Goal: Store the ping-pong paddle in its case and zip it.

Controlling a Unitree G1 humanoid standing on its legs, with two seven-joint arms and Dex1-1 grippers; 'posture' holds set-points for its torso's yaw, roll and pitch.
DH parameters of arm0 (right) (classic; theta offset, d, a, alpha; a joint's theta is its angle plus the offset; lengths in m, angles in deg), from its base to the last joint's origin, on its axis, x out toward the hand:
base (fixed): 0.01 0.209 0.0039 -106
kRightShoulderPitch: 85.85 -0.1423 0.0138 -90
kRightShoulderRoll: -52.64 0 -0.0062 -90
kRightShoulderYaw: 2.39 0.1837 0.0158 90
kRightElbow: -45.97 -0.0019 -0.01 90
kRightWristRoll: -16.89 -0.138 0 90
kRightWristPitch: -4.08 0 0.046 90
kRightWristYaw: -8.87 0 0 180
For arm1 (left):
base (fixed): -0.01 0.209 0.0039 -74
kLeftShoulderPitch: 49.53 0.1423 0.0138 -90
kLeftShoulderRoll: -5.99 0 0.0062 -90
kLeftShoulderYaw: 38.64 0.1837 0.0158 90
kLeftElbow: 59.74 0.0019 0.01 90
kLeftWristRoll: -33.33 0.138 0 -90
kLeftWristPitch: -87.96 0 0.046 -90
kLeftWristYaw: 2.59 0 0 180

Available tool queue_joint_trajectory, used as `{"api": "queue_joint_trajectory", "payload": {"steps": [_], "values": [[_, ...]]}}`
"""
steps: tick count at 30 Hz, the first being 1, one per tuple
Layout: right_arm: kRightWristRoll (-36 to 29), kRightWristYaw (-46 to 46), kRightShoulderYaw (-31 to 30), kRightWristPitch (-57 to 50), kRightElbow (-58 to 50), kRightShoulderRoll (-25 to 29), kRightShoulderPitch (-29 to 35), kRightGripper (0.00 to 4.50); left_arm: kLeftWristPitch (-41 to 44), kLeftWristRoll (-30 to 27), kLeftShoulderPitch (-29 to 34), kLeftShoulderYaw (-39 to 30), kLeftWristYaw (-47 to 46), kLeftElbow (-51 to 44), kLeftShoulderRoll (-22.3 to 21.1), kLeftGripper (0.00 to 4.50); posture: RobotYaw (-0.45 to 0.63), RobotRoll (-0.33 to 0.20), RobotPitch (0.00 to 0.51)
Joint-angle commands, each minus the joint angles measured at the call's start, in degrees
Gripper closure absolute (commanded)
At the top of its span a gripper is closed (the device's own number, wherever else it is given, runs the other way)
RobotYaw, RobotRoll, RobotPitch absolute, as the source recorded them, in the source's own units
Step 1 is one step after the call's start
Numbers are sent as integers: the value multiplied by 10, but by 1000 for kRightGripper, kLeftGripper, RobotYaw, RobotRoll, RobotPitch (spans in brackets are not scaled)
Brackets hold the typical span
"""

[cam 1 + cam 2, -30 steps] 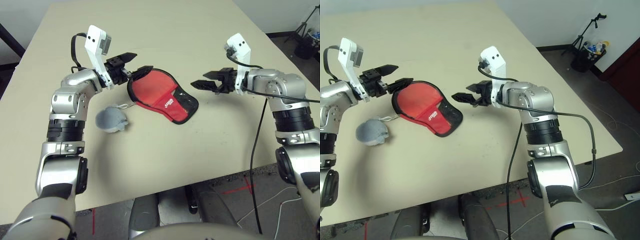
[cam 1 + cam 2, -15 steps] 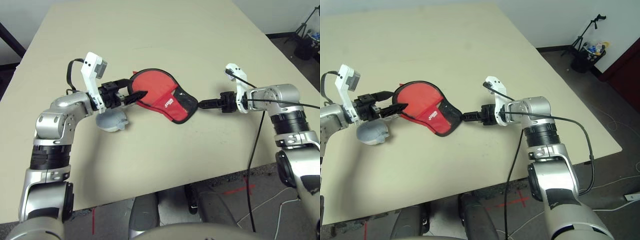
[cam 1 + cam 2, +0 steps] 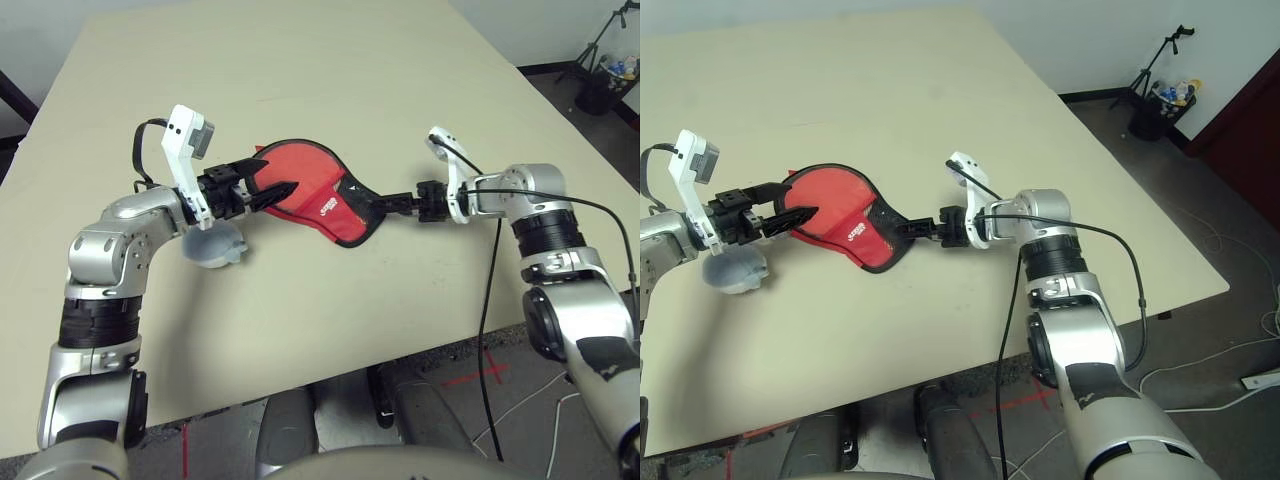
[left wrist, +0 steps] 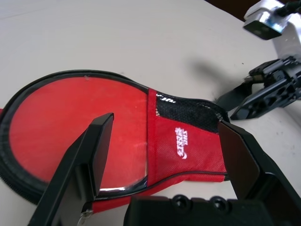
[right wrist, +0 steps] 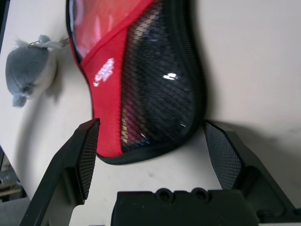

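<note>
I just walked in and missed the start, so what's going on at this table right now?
A two-armed robot is working on a red and black paddle case lying flat on the table. Its left claw is open over the round end, and its right claw is open at the narrow mesh end, one finger on each side. Neither has gripped the case yet. A grey plush charm on a cord lies beside it.

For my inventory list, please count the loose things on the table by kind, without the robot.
Paddle case: 1
Grey plush charm: 1
Total: 2
</note>
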Motion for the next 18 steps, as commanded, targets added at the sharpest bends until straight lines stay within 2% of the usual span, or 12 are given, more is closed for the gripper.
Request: {"api": "queue_joint_trajectory", "payload": {"steps": [1, 4, 7, 13, 18], "values": [[6, 1, -30, -6, 33, -39, 0, 15, 4, -1, 0, 5, -4, -7, 4, 0, 77, 0, 168], [11, 2, -27, -1, 49, -54, -10, 15, 3, -1, -2, 6, -6, -7, 7, 0, 82, 0, 166], [14, 11, -15, 4, 64, -65, -19, 551, 3, -2, 0, 5, -9, -10, 9, 0, 88, 0, 165], [10, 56, 23, -17, 52, -68, -14, 2452, 5, -4, 10, 1, -18, -20, 12, 0, 98, 0, 173], [-9, 149, 109, -112, -48, -87, 25, 3970, 7, -9, 19, 1, -29, -30, 18, 0, 96, 0, 182]]}}
